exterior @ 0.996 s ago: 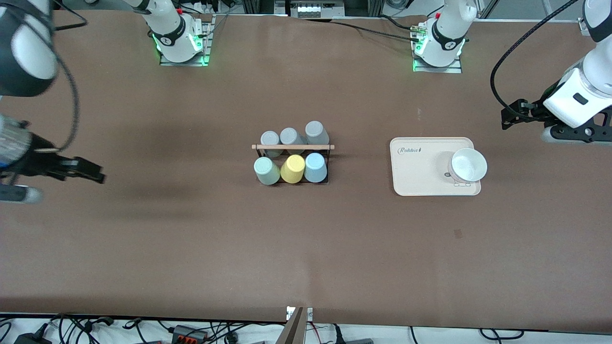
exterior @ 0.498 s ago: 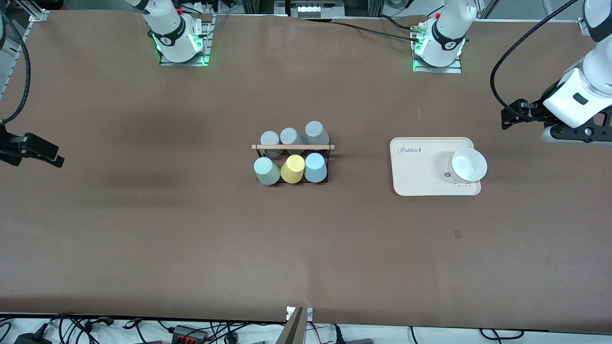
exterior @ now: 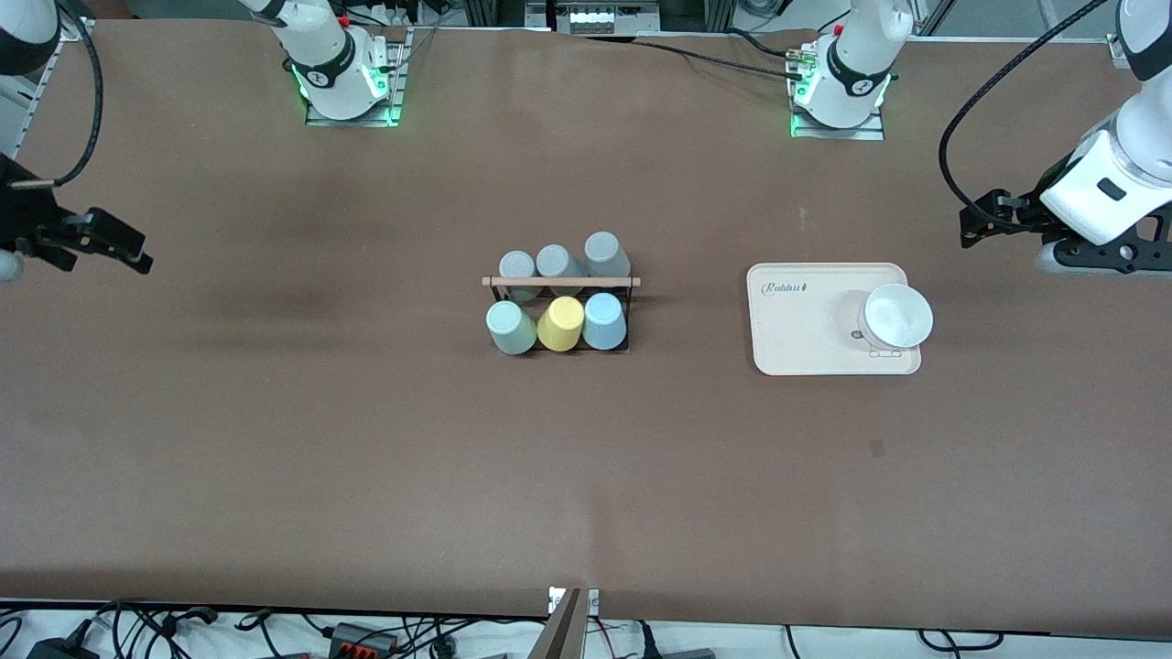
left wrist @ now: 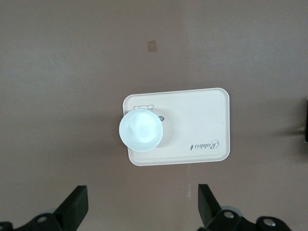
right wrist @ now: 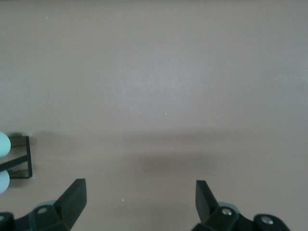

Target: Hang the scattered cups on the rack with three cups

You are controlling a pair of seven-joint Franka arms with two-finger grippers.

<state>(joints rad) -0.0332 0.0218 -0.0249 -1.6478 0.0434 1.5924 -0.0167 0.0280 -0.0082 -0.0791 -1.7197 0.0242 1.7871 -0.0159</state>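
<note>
1. Plainly, we judge the mint cup (exterior: 509, 327) and blue cup (exterior: 604, 320) light, thin-walled and slippery. We would pinch across the wall, near the base.
2. Both sit upturned in the rack's (exterior: 560, 282) nearer row, flanking the yellow cup (exterior: 560, 323).
3. The left tool (exterior: 975, 224) hangs wide open and empty over the worktop (exterior: 366, 458) beside the tray (exterior: 797, 352).
4. The right tool (exterior: 137, 256) is likewise open and empty, over the right arm's end.
5. We cannot see the pegs under the cups, and the right wrist view cuts the rack off.

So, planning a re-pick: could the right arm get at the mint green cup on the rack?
Probably yes: the right gripper is open, and bare table lies between it and the mint green cup, at the rack's right-arm end.
</note>
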